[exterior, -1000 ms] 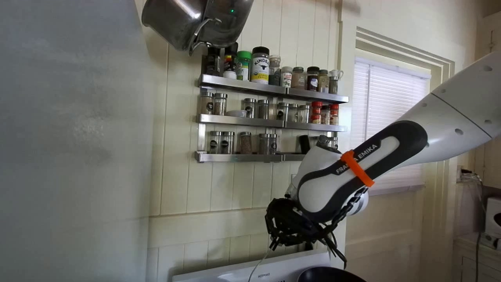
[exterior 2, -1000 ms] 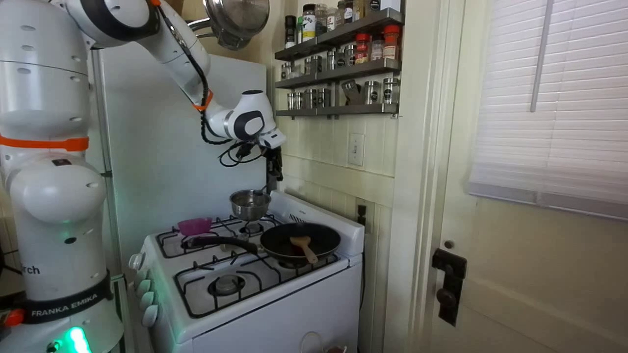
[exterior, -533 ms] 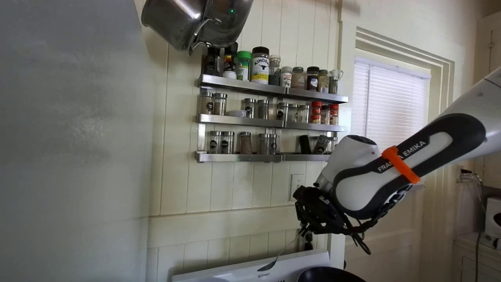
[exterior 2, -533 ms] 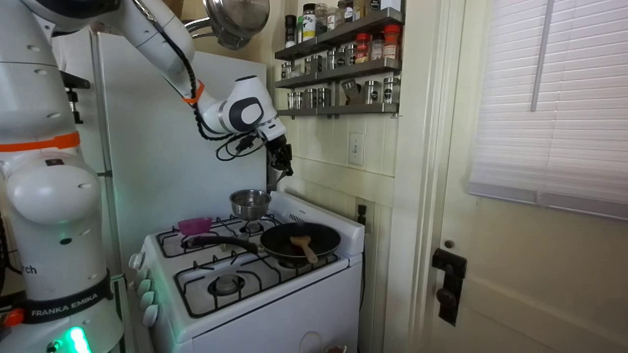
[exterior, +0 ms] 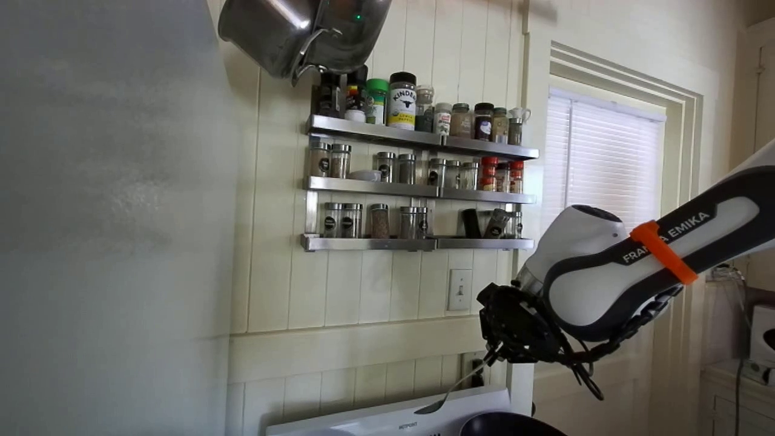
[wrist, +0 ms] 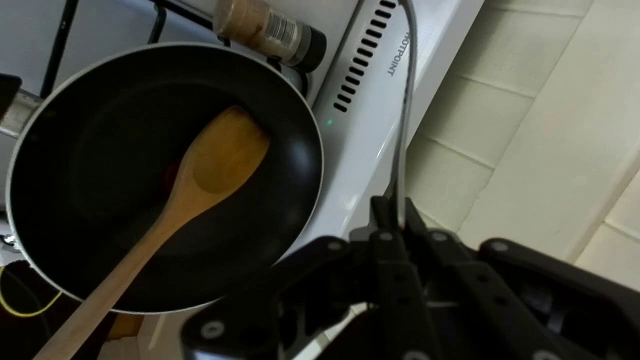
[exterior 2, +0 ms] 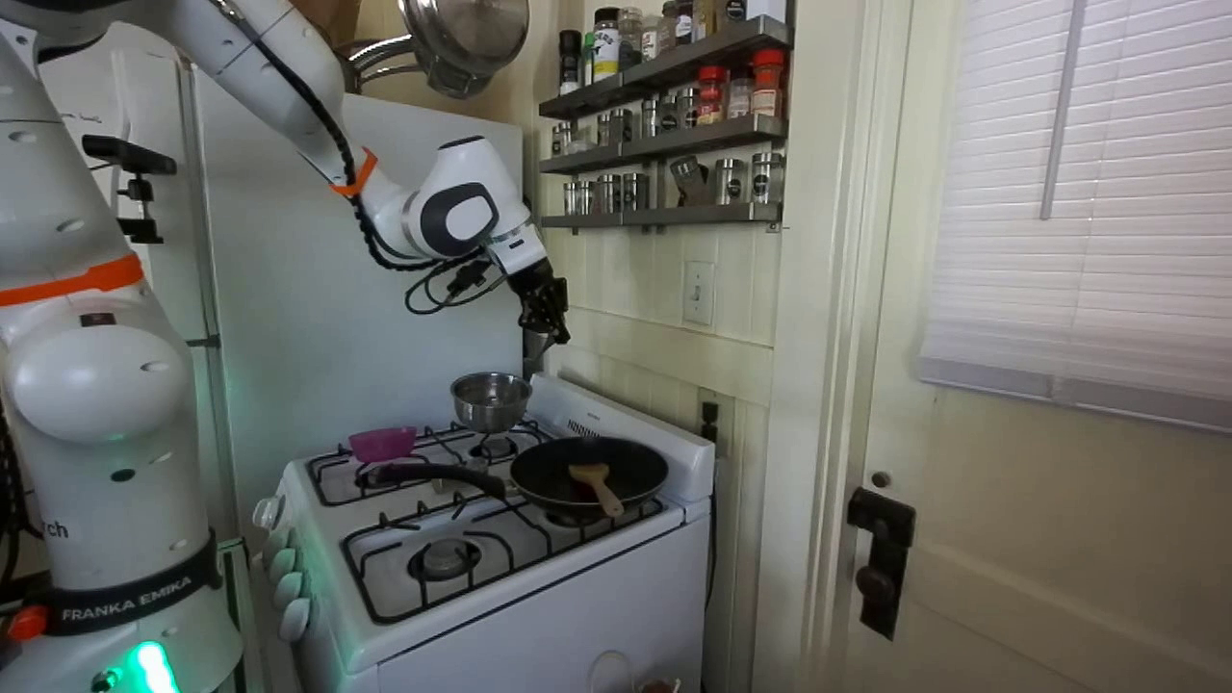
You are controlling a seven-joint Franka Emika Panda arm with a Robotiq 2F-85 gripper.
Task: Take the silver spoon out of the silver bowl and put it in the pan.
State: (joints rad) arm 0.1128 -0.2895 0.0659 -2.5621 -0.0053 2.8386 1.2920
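My gripper (wrist: pixel 395 212) is shut on the handle of the silver spoon (wrist: pixel 407 100). In an exterior view the spoon (exterior: pixel 451 390) slants down from the fingertips, its scoop lowest. In an exterior view the gripper (exterior 2: pixel 556 335) is in the air above the back of the stove. The silver bowl (exterior 2: pixel 491 414) stands on the back far burner, below and beside the spoon, apart from it. The black pan (exterior 2: pixel 544 474) sits on the near back burner. In the wrist view the pan (wrist: pixel 100 125) lies left of the gripper. The spoon's scoop is outside the wrist view.
A wooden spoon (wrist: pixel 220 155) lies in the pan, its handle over the rim. A spice jar (wrist: pixel 265 32) lies beside the pan. A pink bowl (exterior 2: pixel 382 445) sits on the stove's front far burner. The stove's back panel (exterior 2: pixel 664 443) and the wall are close behind.
The gripper has risen and moved away from the silver bowl with the spoon. The spoon's lower end was at the bowl; now it hangs higher, clear of it. The pan has not moved.
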